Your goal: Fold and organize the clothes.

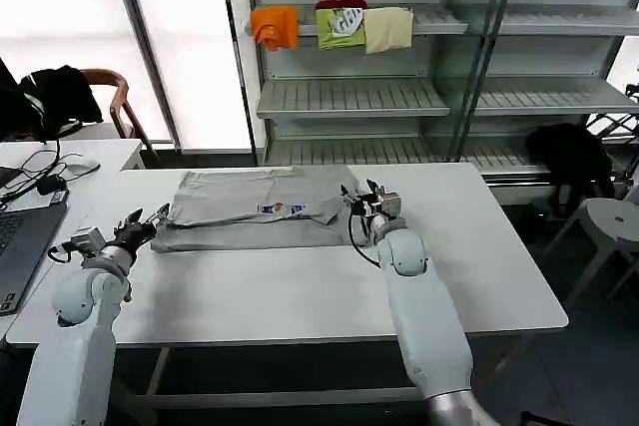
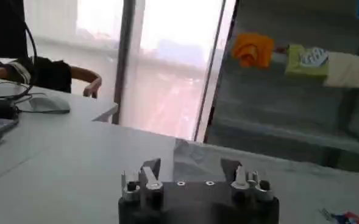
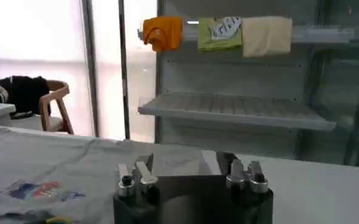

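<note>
A light grey T-shirt (image 1: 260, 209) with a small multicoloured chest print (image 1: 283, 209) lies partly folded, as a wide band, across the far middle of the white table (image 1: 300, 296). My left gripper (image 1: 150, 221) sits at the shirt's left edge, low over the table. In the left wrist view it (image 2: 191, 167) is open, with grey cloth (image 2: 197, 155) just beyond the fingertips. My right gripper (image 1: 361, 197) is at the shirt's right edge. It (image 3: 185, 165) is open too, with the cloth (image 3: 179, 159) ahead of it and the print (image 3: 39, 190) off to one side.
A laptop (image 1: 20, 236), a mouse (image 1: 80, 167) and cables lie on the table's left end. A chair with black clothing (image 1: 60, 97) stands behind it. Shelves behind the table hold orange (image 1: 275, 25), green and cream folded garments. A stool (image 1: 609, 216) stands to the right.
</note>
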`<action>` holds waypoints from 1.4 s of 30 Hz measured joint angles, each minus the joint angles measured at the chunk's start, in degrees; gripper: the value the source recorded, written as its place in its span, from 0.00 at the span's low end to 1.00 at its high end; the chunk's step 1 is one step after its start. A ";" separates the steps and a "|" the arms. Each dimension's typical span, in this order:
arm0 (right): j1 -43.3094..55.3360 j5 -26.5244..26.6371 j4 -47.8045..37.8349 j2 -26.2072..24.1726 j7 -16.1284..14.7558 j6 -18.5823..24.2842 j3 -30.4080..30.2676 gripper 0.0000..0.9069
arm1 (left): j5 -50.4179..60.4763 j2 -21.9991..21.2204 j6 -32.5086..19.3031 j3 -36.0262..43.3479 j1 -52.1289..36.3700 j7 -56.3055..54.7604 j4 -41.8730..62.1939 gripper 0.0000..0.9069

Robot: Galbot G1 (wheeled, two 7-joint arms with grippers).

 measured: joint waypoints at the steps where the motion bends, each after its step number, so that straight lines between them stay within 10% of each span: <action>1: -0.94 0.10 1.23 0.00 -0.02 -0.70 0.00 1.00 | 0.47 0.20 0.17 0.05 0.67 0.12 -0.34 1.00; 18: -10.01 0.27 9.62 -2.18 1.01 -5.56 0.75 0.98 | 4.16 0.70 1.46 1.26 3.71 0.46 -0.99 1.00; 24: -11.12 -0.35 9.67 -2.39 0.55 -5.75 0.58 0.12 | 5.47 0.69 1.45 1.63 3.44 0.50 0.16 1.00; 25: -11.18 -0.46 9.58 -2.39 0.46 -5.75 0.55 0.00 | 5.73 0.69 1.44 1.76 3.41 0.50 0.40 0.84; 26: -11.24 -0.56 9.49 -2.40 0.39 -5.75 0.52 0.00 | 5.94 0.65 1.44 1.84 3.38 0.51 0.59 0.42; 30: -11.36 -0.77 9.42 -2.64 -0.08 -5.73 0.36 0.00 | 6.69 0.62 1.51 2.09 3.36 0.71 1.47 0.03; 42: -11.56 -0.99 9.27 -3.12 -1.08 -5.50 0.25 0.00 | 7.04 0.66 1.47 2.29 3.03 1.52 2.95 0.01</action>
